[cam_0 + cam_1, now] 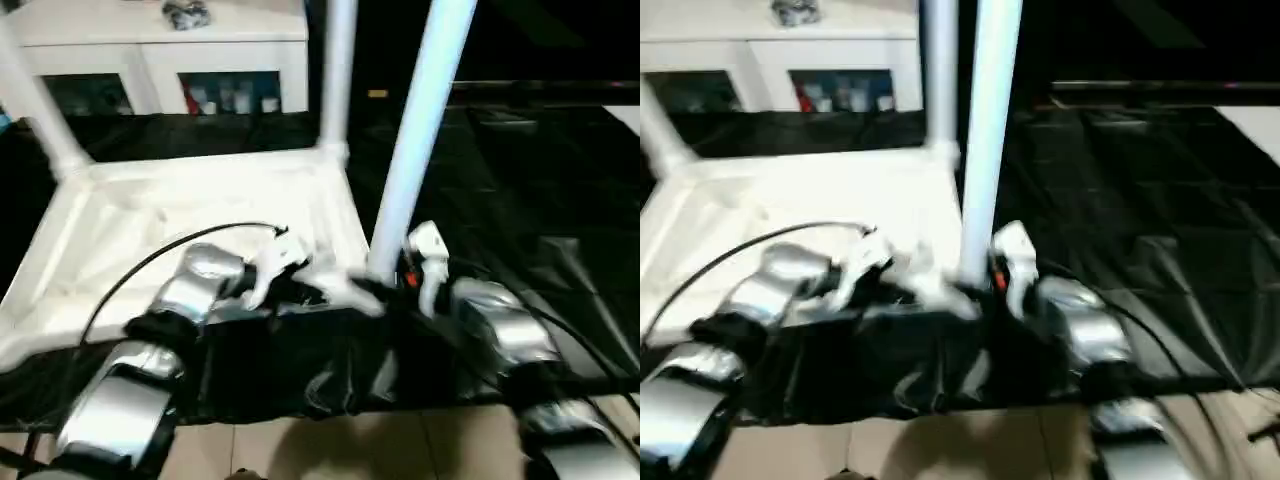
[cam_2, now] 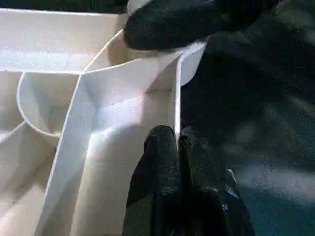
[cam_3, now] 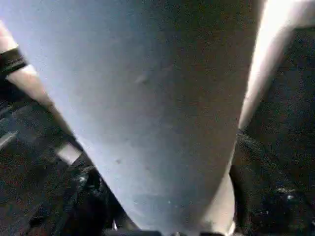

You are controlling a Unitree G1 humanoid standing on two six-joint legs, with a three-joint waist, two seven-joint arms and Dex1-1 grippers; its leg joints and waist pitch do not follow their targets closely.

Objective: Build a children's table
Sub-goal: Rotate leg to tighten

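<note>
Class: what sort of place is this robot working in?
Probably an indoor room at home or a lab: a white glass-doored cabinet, black sheeting on a work table, and an upturned tabletop with legs.

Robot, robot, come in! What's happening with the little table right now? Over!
Left end effector shut on tabletop edge wall. Right end effector around the near leg at its corner socket. Three legs upright. Nothing in the way.

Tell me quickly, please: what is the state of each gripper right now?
Left gripper: shut on the tabletop rim.
Right gripper: around the near leg at its base; whether it grips cannot be told.
</note>
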